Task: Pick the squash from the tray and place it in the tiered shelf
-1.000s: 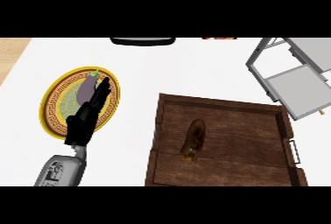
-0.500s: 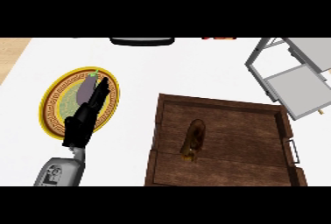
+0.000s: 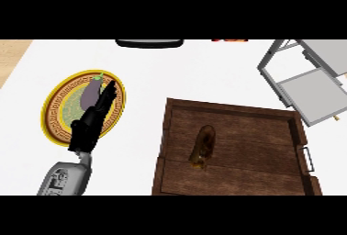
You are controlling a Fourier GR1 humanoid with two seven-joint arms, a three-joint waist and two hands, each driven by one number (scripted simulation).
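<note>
I am holding my left hand (image 3: 92,120) out over the round yellow-rimmed plate (image 3: 55,92) at the left of the white counter (image 3: 183,69), my grey forearm (image 3: 65,179) coming up from the lower edge. My fingers are lying straight and together, pointing up and to the right, with nothing caught between them; their tips are reaching just beside a purple eggplant (image 3: 90,93) with a green stem that is sitting on the plate, though I cannot tell whether they are touching it. The squash (image 3: 203,146), a brownish elongated thing, is lying lengthwise near the middle of the dark wooden tray (image 3: 271,133), well apart from my hand. The tray is taking up the lower right of the counter, with a small metal handle showing on its right side. The grey tiered shelf (image 3: 308,80) is standing just beyond the tray's upper right corner. A dark object (image 3: 149,43) is sitting at the counter's far edge. My right hand is not showing anywhere in this view.
</note>
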